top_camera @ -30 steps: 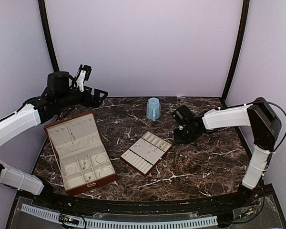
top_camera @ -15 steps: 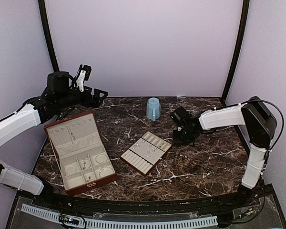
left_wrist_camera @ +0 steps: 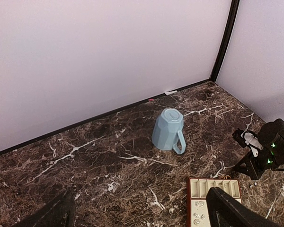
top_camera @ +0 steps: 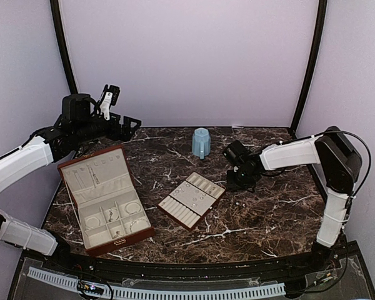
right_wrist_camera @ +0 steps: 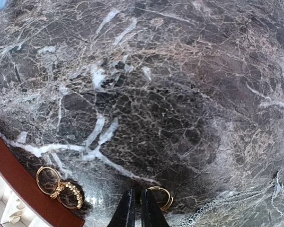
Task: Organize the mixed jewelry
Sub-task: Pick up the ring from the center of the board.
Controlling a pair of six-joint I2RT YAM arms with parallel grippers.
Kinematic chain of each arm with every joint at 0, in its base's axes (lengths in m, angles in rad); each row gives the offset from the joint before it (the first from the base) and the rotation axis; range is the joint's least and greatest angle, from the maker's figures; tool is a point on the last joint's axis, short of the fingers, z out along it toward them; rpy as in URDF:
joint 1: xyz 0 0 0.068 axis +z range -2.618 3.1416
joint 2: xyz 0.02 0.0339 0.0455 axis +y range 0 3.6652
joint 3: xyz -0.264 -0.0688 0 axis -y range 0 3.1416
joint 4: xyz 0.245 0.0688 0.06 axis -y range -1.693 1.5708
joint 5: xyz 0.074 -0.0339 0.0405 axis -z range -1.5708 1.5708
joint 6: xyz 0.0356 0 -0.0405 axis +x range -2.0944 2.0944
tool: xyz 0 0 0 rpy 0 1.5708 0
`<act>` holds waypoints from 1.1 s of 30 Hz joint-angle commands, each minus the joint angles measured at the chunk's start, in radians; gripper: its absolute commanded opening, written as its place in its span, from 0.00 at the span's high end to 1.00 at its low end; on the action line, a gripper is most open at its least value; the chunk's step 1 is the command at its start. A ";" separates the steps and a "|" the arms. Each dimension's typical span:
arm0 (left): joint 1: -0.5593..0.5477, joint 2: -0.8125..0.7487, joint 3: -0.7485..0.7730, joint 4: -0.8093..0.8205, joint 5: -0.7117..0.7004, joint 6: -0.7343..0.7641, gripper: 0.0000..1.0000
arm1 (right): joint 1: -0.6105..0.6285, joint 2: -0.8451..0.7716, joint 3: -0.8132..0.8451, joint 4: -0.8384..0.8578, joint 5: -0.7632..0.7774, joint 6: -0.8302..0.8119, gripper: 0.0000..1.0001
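In the right wrist view my right gripper (right_wrist_camera: 138,191) is down at the marble, its jaws nearly together and closing at the left rim of a thin gold ring (right_wrist_camera: 163,198). Two more gold rings (right_wrist_camera: 59,187), one of them beaded, lie beside the tray's reddish-brown edge (right_wrist_camera: 19,184). To the right a fine silver chain (right_wrist_camera: 236,198) trails across the marble. From above, that gripper (top_camera: 237,181) sits just right of the cream slotted tray (top_camera: 192,199). My left gripper (top_camera: 128,125) hovers high at the back left, open and holding nothing, its fingers (left_wrist_camera: 227,210) far apart.
An open reddish-brown box (top_camera: 106,199) with cream lining lies at the front left and holds small pieces. A blue mug (top_camera: 201,142) stands upside down near the back wall. Tiny studs (top_camera: 240,203) lie on the marble right of the tray.
My right gripper has come down a little and its jaws have closed further. The left arm has not moved.
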 commanded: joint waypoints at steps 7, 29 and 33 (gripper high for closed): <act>-0.001 -0.033 -0.013 0.010 -0.008 0.013 0.01 | 0.011 0.015 0.023 -0.049 0.048 0.026 0.90; -0.001 -0.035 -0.013 0.011 -0.010 0.014 0.01 | 0.019 -0.011 0.026 -0.055 0.089 0.034 0.86; -0.001 -0.034 -0.013 0.010 -0.011 0.015 0.01 | 0.018 -0.017 0.028 -0.057 0.097 0.034 0.85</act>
